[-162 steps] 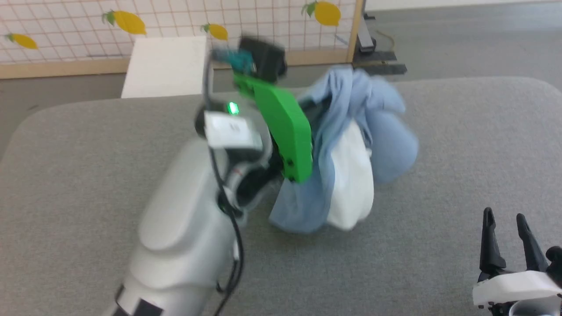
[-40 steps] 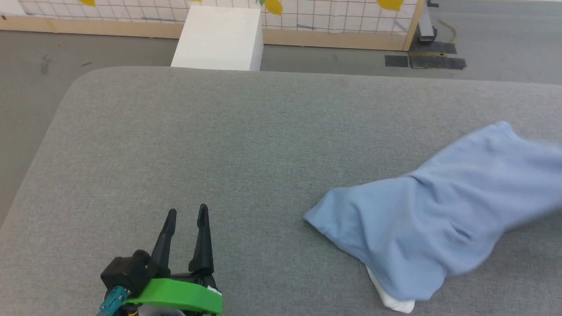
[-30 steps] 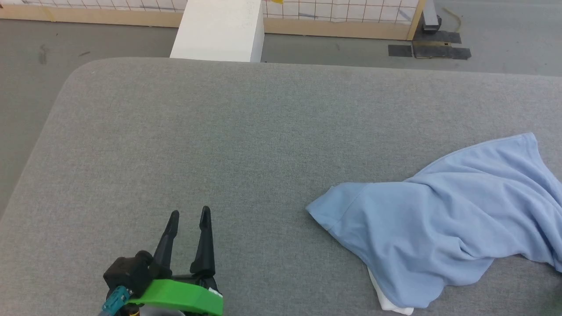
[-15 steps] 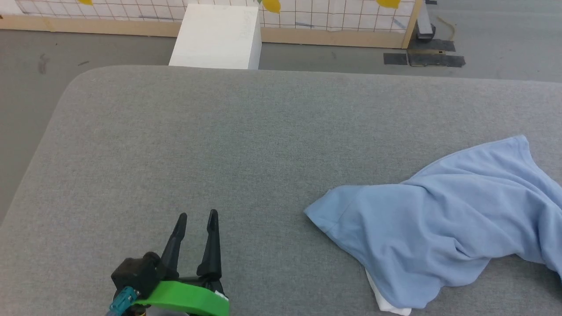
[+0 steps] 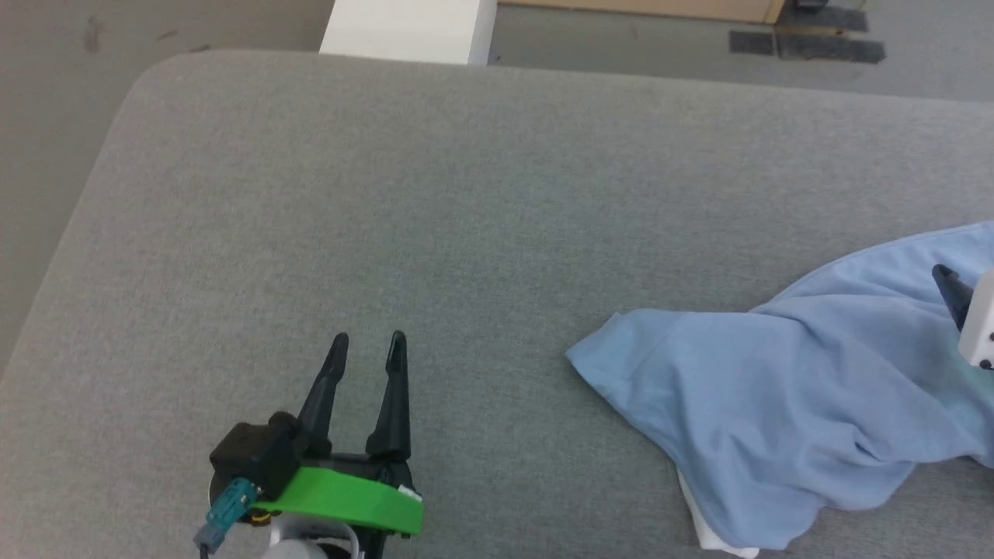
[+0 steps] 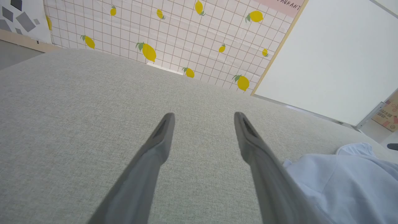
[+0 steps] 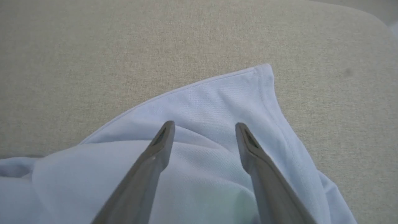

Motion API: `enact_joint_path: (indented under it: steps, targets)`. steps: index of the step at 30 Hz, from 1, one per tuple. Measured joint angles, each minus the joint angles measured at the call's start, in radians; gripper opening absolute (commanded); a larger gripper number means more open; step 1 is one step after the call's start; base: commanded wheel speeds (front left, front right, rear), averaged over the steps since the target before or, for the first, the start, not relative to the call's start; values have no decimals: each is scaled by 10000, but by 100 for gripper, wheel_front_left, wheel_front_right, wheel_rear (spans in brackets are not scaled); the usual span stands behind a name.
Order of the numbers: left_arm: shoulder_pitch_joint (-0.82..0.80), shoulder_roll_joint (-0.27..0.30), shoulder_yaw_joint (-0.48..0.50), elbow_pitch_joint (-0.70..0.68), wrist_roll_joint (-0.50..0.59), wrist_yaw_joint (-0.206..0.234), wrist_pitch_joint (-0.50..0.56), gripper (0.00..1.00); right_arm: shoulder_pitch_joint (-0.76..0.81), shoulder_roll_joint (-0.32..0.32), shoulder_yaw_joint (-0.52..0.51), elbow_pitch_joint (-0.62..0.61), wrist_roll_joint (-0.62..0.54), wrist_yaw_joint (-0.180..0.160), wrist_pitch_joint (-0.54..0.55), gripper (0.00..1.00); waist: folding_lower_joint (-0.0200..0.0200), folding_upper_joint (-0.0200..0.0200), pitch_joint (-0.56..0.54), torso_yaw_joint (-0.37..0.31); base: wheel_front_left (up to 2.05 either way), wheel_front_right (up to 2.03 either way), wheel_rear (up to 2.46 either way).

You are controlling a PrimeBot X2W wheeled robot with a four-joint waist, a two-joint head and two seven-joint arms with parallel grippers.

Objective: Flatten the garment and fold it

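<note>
The garment (image 5: 776, 396), a light blue shirt, lies rumpled on the right side of the grey table (image 5: 435, 202), a bit of white layer poking out at its near edge. In the right wrist view my right gripper (image 7: 203, 126) stands open above the garment (image 7: 217, 102), nothing between its fingers; one dark fingertip (image 5: 949, 281) shows at the head view's right edge. My left gripper (image 5: 368, 344) is open over bare table at the lower left, well apart from the cloth. In the left wrist view the left gripper (image 6: 203, 116) has the garment (image 6: 351, 180) at its lower right.
A white box (image 5: 408, 29) stands on the floor beyond the table's far edge. Behind it, in the left wrist view, runs a lemon-patterned grid wall (image 6: 174, 34) and a white panel (image 6: 332, 56). The table's left edge curves off at the far left.
The left gripper has opened and let go of the garment, which now rests on the table. The head camera has tilted down and shifted. The left gripper has moved down and sideways.
</note>
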Motion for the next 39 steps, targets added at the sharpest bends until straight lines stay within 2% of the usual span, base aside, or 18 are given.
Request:
enact_joint_path:
  steps: [10,13,22,26,32,35,39]
  targets:
    - [-428,0,-328,-134,77,6,0,100,-291,-130,-190,1791,-909,2,-25,100,2,0,842,709,0,0,0]
    - [-512,0,-380,-199,77,10,0,100,-523,-245,-336,1912,-1149,6,-58,0,1,-1,1050,893,0,0,0]
    - [-534,2,-447,-88,-46,138,0,100,-741,-619,0,2013,-1298,4,-633,0,2,0,1019,1154,0,0,0]
    - [-515,0,-483,-17,-151,142,0,100,-1144,-663,640,1572,-851,2,-788,0,2,0,645,1132,0,0,0]
    - [-443,0,-483,-125,-224,197,0,100,-2824,-888,2063,485,-234,2,-598,0,1,0,253,1305,0,0,0]
    - [-401,0,-428,-182,-267,226,0,100,-3701,-727,2851,378,-207,2,-591,0,0,0,287,1474,0,0,0]
    - [-407,2,-479,-203,-332,226,0,100,-4860,-88,3747,943,-362,2,-819,0,0,0,592,1668,0,0,0]
